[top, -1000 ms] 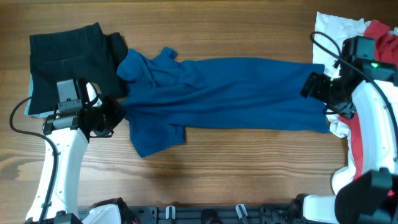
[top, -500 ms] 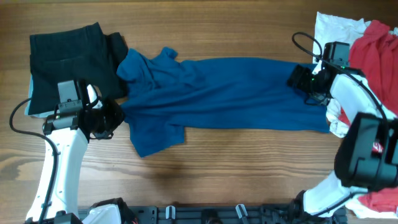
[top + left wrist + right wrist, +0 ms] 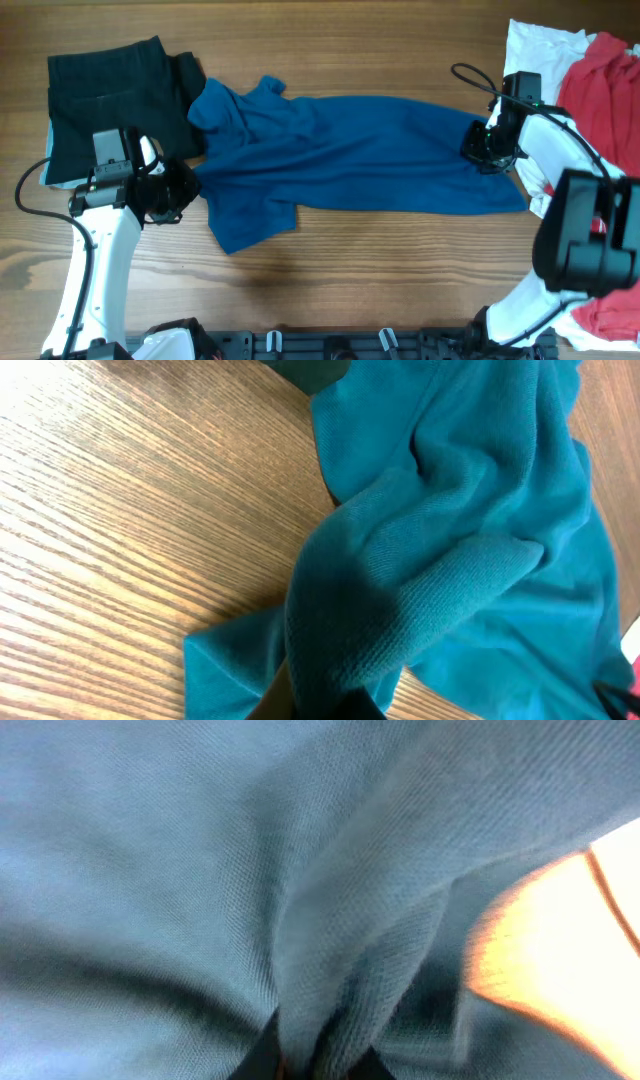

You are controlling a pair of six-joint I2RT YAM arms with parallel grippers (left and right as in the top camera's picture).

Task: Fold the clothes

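A large dark blue shirt (image 3: 350,150) lies stretched across the middle of the table, one of the clothes. My left gripper (image 3: 185,188) is shut on its left edge; in the left wrist view a bunched fold of blue shirt (image 3: 400,600) rises from the jaws. My right gripper (image 3: 478,148) is closing on the shirt's right end. The right wrist view is filled with the blue shirt (image 3: 300,900), a pinched ridge of it running into the jaws.
A folded black garment (image 3: 110,95) lies at the back left, touching the blue shirt's collar end. White cloth (image 3: 540,45) and a red garment (image 3: 600,100) are piled at the right edge, under my right arm. Bare wood runs along the front.
My right gripper moved left and down onto the shirt's right end and is closing on the cloth. The left arm has not moved.
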